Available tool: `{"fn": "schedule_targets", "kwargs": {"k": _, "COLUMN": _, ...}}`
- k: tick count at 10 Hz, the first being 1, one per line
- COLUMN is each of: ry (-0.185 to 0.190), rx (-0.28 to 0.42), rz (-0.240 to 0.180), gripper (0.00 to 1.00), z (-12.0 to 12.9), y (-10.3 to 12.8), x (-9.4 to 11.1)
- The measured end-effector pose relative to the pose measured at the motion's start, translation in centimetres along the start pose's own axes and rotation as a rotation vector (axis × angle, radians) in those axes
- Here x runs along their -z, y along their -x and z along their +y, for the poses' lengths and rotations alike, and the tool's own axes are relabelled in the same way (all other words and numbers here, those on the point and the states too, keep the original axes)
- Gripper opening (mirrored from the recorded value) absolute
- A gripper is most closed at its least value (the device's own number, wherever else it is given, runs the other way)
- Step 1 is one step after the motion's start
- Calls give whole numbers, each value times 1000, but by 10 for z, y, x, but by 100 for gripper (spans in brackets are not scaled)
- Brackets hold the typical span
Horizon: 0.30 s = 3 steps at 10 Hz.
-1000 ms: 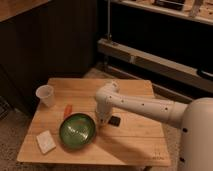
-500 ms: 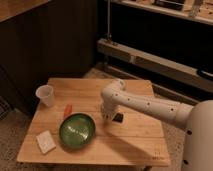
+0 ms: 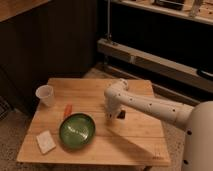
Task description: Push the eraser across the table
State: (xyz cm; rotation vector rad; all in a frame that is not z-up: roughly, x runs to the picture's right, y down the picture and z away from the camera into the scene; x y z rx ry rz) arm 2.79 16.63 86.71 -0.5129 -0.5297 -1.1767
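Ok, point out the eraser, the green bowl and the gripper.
eraser (image 3: 121, 115): camera view, on its dark top face.
green bowl (image 3: 77, 130): camera view, on the middle of its inside.
gripper (image 3: 110, 117): camera view, at its tip, just left of the eraser above the table.

One hand (image 3: 109, 119), bowl (image 3: 77, 131), cup (image 3: 45, 94)

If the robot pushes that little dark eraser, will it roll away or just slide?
Probably slide. The eraser looks small, flat and blocky, lying low on the wooden table, so rolling or tipping seems unlikely. It looks light, so a gentle nudge from the gripper, right beside it, may do. Rubber might grip and twist.
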Motion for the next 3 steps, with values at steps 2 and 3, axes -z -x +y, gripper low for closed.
{"fn": "schedule_targets", "kwargs": {"k": 2, "ry": 0, "rx": 15, "rz": -4, "gripper": 0, "z": -13, "y": 9, "x": 3}}
{"fn": "schedule_targets", "kwargs": {"k": 3, "ry": 2, "rx": 12, "rz": -4, "gripper": 0, "z": -12, "y": 9, "x": 2}}
